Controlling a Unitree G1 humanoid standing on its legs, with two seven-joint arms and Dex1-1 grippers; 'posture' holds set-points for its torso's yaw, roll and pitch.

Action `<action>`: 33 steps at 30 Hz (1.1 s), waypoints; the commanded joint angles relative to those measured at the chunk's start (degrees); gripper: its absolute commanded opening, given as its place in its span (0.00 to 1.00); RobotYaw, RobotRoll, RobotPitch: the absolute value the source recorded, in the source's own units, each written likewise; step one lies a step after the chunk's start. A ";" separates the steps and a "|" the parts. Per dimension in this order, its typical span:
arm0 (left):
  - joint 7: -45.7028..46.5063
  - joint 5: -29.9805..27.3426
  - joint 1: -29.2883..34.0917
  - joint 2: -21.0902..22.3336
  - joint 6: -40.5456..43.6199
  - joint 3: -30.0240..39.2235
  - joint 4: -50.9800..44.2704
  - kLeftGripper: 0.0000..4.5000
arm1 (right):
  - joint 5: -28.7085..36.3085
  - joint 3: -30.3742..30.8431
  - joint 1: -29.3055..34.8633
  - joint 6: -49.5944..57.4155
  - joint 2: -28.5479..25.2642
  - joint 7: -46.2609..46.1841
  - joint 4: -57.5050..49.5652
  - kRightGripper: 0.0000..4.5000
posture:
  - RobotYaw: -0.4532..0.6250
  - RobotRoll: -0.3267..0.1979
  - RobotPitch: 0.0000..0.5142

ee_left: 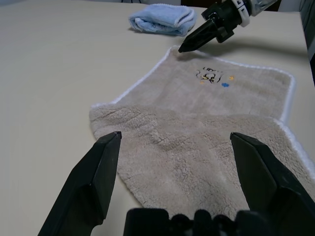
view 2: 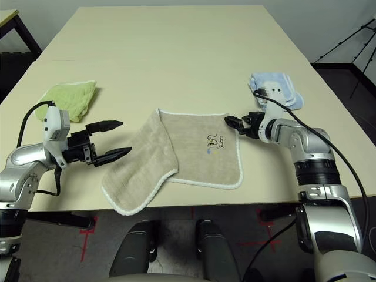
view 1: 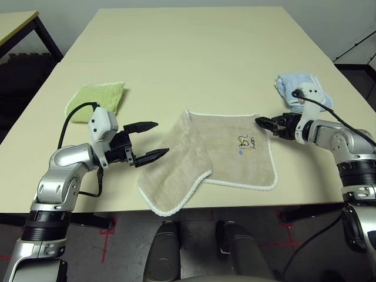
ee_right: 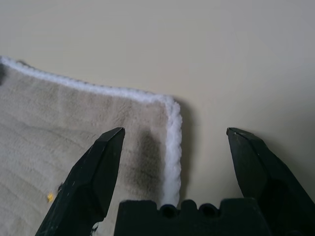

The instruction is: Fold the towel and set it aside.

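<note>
Beige terry-cloth towel partly folded, left flap over; right gripper jaws apart at 2-o'clock corner; left gripper apart, idle; set-aside pending.

The towel was tan and fuzzy with a white edge, and it had a small dark picture with a blue dot, near the right gripper's black fingers. A light green towel lay past the left gripper's black fingers. A light blue towel lay behind the right ones, on a pale cream table.
</note>
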 commanded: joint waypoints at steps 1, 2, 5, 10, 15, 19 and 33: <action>0.10 0.97 1.01 0.93 0.28 -0.48 -1.47 0.99 | -2.12 0.97 -1.56 -1.65 1.15 1.16 4.79 1.00 | 0.60 0.62 0.30; 0.10 1.00 1.06 1.01 0.28 -0.46 -1.51 0.99 | -2.47 1.01 -1.98 -1.89 1.38 1.47 5.51 1.00 | 0.60 0.62 0.30; 0.22 1.11 1.23 1.20 0.28 -0.41 -1.62 0.99 | -3.77 1.39 -3.32 -3.01 2.12 2.57 7.75 1.00 | 0.61 0.62 0.30; 1.36 0.41 0.79 0.72 1.53 -0.02 -1.89 0.99 | -4.52 1.95 -4.21 -2.46 2.83 5.09 8.60 1.00 | 0.61 0.62 0.31; 2.05 0.02 0.45 0.36 2.23 0.12 -1.90 1.00 | -4.78 2.75 -2.57 0.45 2.31 6.94 5.62 0.91 | 0.61 0.62 0.31; 2.26 -0.18 -0.24 0.18 2.82 -0.16 -1.89 1.00 | -4.37 3.19 0.12 3.43 1.05 8.37 1.24 0.62 | 0.60 0.62 0.32; 1.78 0.50 -0.44 0.20 2.93 -1.13 -1.74 1.00 | -3.36 1.37 2.03 4.95 -0.45 8.71 -5.82 0.01 | 0.59 0.62 0.33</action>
